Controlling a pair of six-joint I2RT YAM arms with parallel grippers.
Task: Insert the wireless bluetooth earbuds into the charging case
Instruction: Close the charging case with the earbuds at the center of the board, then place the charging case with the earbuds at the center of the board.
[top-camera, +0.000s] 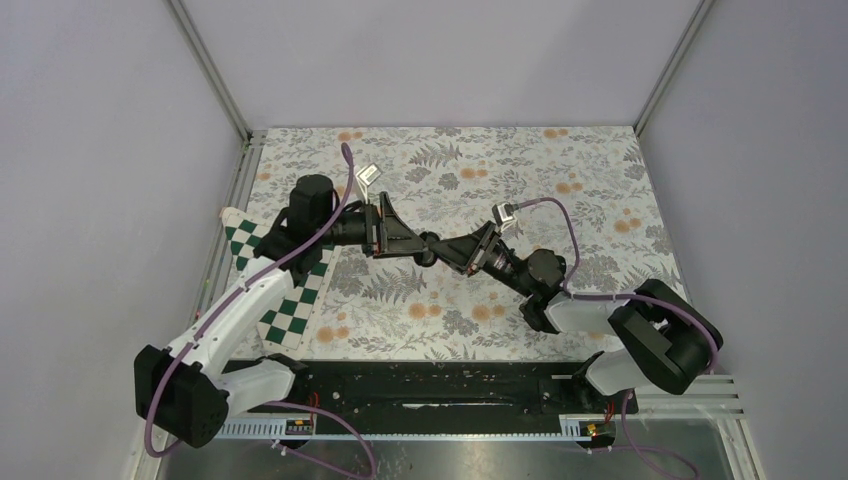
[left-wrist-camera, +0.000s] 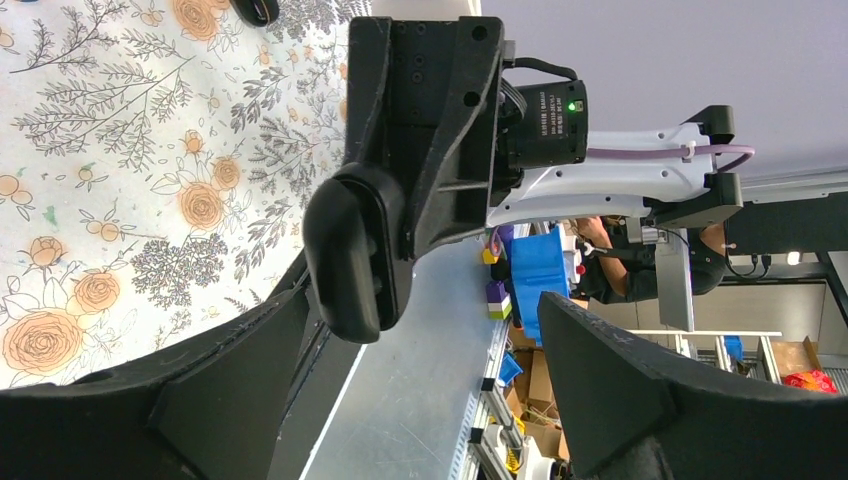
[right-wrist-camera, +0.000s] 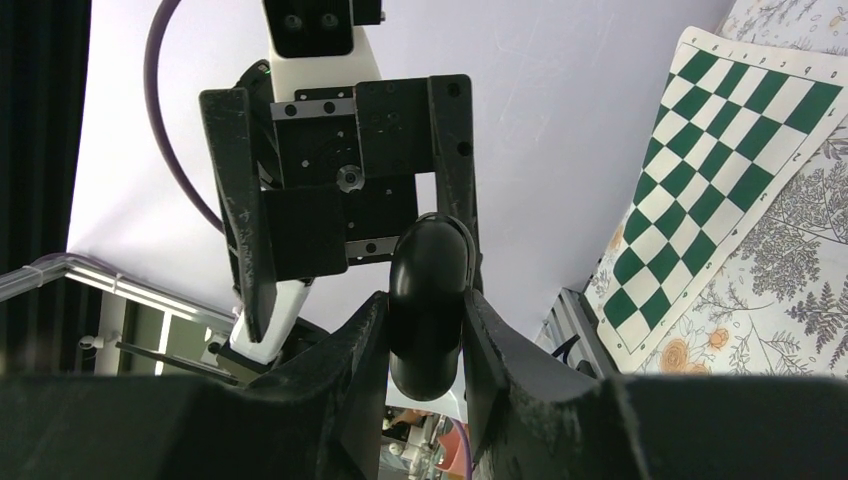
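one cloth, one mat: a floral tablecloth (top-camera: 500, 170) covers the table you are working over, and a green-and-white checkerboard mat (top-camera: 275, 275) lies at its left edge.
over the mat: your left arm (top-camera: 240, 310) reaches across it, hiding part of the checks.
cabling: a purple cable (top-camera: 345, 190) loops above the left wrist; a like one runs along your right arm (top-camera: 600, 310).
unclear item: a small dark object (left-wrist-camera: 255, 10) lies on the cloth at the top edge of the left wrist view. it is cut off, so you cannot tell what it is.
in the way: the right fingers cover both long sides of the case, so only its far end is bare.
count: two arms, two grippers, one case, one mat, one cloth.
charging case (right-wrist-camera: 430, 300): black and rounded, held up in the air above the middle of the cloth, where your two grippers meet tip to tip.
right gripper (right-wrist-camera: 425, 325): clenched on the charging case, one finger pressed to each long side, with the case sticking out past the fingertips.
left gripper (left-wrist-camera: 425, 300): fingers spread wide and grasping nothing. it faces the right gripper head-on.
case against left fingers: the bare end sits between the spread fingers, much nearer one of them. you cannot tell whether it touches that finger.
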